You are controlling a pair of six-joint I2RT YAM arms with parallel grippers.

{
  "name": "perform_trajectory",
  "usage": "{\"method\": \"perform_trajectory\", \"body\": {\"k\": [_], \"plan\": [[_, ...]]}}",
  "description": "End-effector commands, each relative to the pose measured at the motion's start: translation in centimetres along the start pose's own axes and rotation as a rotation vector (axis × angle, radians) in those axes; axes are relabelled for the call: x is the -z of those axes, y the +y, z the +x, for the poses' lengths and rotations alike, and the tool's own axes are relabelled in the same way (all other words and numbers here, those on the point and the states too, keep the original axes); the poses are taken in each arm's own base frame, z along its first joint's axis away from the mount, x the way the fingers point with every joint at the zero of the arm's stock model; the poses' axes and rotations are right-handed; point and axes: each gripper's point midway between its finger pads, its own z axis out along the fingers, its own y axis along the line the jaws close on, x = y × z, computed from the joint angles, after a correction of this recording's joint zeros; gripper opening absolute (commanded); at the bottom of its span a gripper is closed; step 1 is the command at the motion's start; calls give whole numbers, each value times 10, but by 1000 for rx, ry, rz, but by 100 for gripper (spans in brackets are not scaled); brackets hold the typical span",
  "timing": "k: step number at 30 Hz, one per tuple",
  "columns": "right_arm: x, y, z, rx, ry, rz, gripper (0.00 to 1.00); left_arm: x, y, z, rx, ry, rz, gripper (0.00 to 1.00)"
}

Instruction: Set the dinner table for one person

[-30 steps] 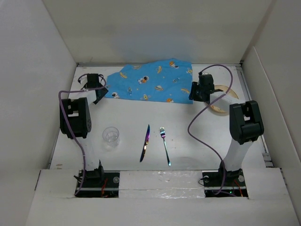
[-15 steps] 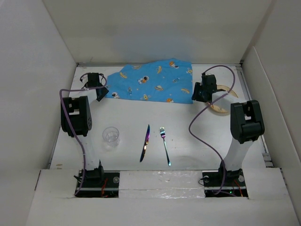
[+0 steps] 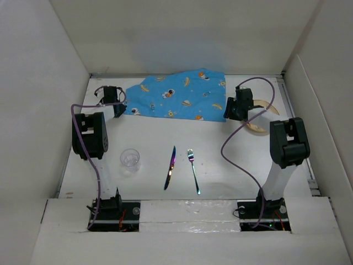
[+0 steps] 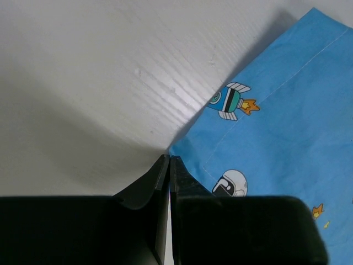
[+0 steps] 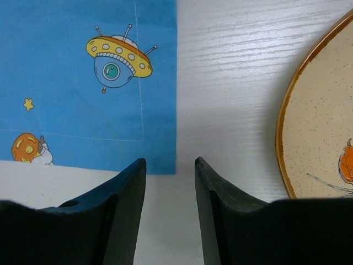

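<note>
The white dinner table [image 3: 220, 146] carries a blue space-print placemat [image 3: 176, 94] at the back, a clear glass [image 3: 130, 159], a knife [image 3: 170, 167] and a fork [image 3: 193, 170]. A beige plate [image 3: 260, 126] with a brown rim lies at the right. My left gripper [image 3: 116, 110] sits at the placemat's near left corner. In the left wrist view its jaws [image 4: 169, 159] are shut, with the placemat [image 4: 276, 110] corner right at the tips. My right gripper [image 5: 169, 161] is open and low, straddling the placemat's [image 5: 83, 83] near right corner, with the plate [image 5: 320, 121] just to its right.
White walls box in the table on the left, back and right. The glass, knife and fork lie in the near middle, between the two arm bases. The purple cables loop above the table beside each arm.
My left gripper has shut at the placemat's left corner. The right gripper has edged slightly right, staying open at the right corner. Nothing else has moved.
</note>
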Motion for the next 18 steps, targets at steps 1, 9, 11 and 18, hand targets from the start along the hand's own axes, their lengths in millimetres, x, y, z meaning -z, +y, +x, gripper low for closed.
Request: {"method": "perform_trajectory", "body": {"k": [1, 9, 11, 18], "plan": [[3, 15, -11, 22, -30, -25, 47, 30, 2, -26, -31, -96, -26, 0], [11, 30, 7, 55, -8, -16, 50, 66, 8, -26, -38, -94, -27, 0], [15, 29, 10, 51, -4, -16, 50, 71, 17, -29, -56, -113, -71, 0], [25, 41, 25, 65, 5, -28, 51, 87, 32, -49, -117, -171, -145, 0]]}}
